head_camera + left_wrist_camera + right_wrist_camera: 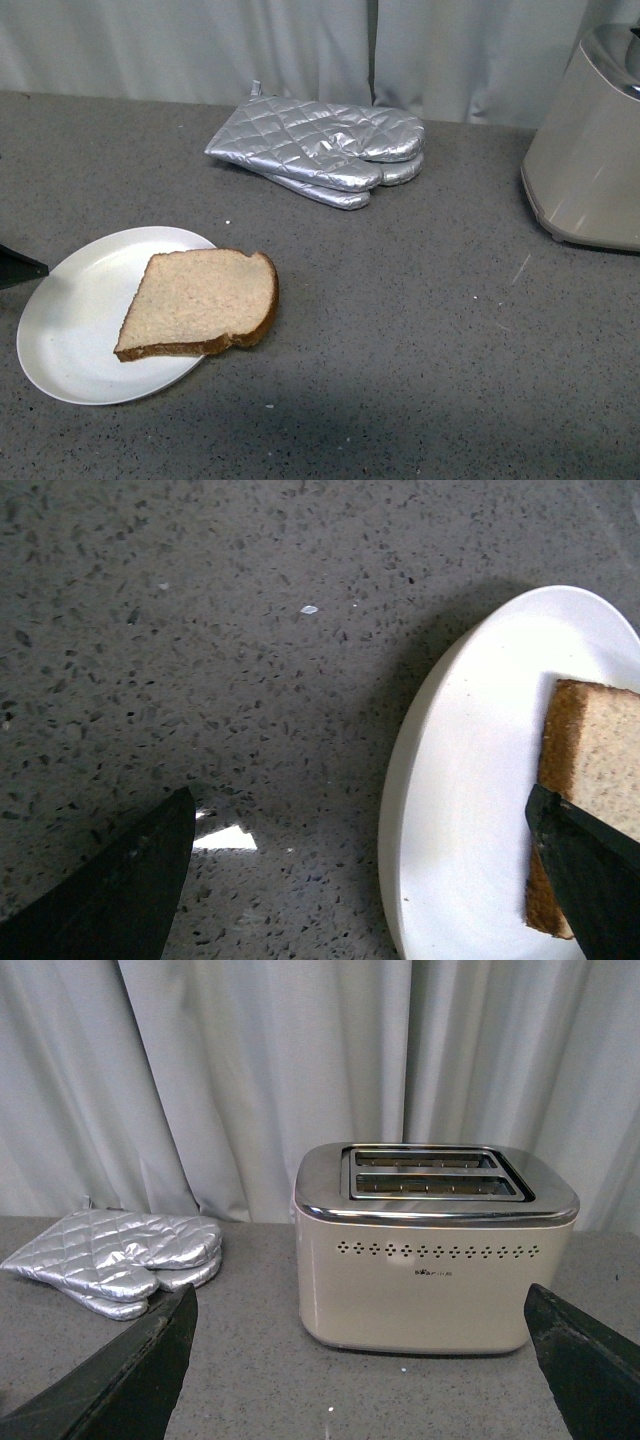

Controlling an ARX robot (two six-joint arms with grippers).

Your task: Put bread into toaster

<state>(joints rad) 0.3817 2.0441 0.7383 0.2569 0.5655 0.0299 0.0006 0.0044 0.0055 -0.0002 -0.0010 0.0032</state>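
Observation:
A slice of tan bread with a brown crust lies on a white plate at the front left, its right part hanging over the plate's rim. The beige toaster with a silver top stands at the far right edge. In the left wrist view my left gripper is open above the plate's rim, one finger over the bread's crust. Only a dark tip of it shows in the front view. My right gripper is open and empty, facing the toaster with its two slots.
Silver quilted oven mitts lie stacked at the back middle; they also show in the right wrist view. A grey curtain hangs behind the speckled grey counter.

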